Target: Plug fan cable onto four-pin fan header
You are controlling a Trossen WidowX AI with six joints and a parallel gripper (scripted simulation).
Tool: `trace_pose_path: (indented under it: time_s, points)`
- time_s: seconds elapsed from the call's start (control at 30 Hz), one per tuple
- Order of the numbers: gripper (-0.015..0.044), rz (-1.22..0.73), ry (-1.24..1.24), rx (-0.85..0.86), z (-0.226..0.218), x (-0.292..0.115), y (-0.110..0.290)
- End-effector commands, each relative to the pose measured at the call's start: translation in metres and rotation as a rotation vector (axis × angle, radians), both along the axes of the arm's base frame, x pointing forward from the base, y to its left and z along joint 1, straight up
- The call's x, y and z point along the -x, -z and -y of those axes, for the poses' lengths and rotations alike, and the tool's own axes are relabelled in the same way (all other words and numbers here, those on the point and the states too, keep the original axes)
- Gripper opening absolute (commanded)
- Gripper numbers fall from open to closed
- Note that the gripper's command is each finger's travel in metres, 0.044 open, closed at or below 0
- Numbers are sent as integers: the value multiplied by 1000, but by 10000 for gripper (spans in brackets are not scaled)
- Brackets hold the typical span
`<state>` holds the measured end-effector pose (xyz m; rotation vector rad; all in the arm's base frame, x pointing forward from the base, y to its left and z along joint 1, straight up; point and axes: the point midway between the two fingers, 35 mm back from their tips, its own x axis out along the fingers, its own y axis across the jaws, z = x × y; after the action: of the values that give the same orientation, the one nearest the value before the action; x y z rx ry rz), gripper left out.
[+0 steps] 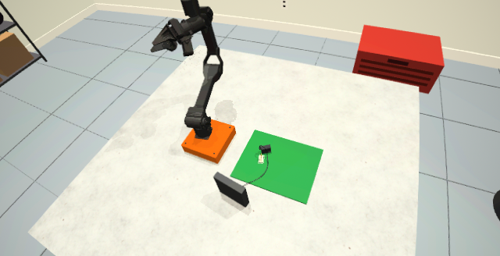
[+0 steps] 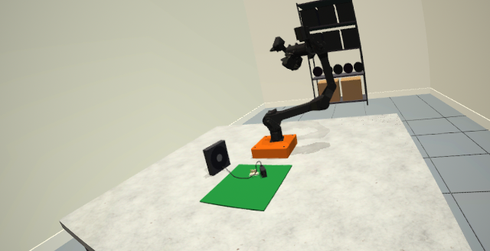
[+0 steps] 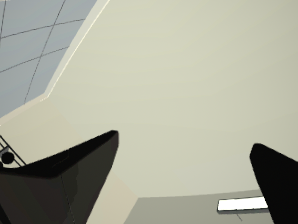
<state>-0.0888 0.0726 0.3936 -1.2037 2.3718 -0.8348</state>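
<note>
The black plug (image 1: 266, 149) (image 2: 262, 171) is on the green board (image 1: 291, 174) (image 2: 233, 195), tilted, close beside the pale header (image 1: 261, 159) (image 2: 253, 173). The header shows separately from the plug; its single pins are too small to make out, and I cannot tell whether the two touch. The dark cable (image 1: 267, 168) (image 2: 241, 177) curves from the plug to the black fan (image 1: 231, 190) (image 2: 217, 158), which stands upright beside the board. My gripper (image 1: 171, 47) (image 2: 277, 57) (image 3: 185, 144) is open and empty, high above the table and far from the plug and board.
The orange arm base (image 1: 208, 140) (image 2: 269, 153) sits on the pale table (image 1: 351, 131) (image 2: 364, 190) beside the board. A red tool chest (image 1: 402, 45) stands beyond the table edge. A shelf rack (image 2: 339, 50) stands behind the arm. The wrist view shows mostly wall.
</note>
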Motion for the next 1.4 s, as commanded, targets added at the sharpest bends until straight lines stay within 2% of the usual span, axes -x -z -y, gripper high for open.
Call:
trace_pose_path:
  time_s: [0.0, 0.17, 0.47, 0.87, 1.1, 1.37]
  points:
    - [426, 0, 0, 0, 0, 0, 0]
    - [440, 55, -25, 21, 9, 0, -1]
    - [440, 842, -233, 155, 121, -30, 0]
    - [440, 1399, -218, 80, 183, -82, 20]
    - [440, 1772, -61, 9, 212, -125, 40]
    - [440, 2068, 187, -67, 227, -169, 65]
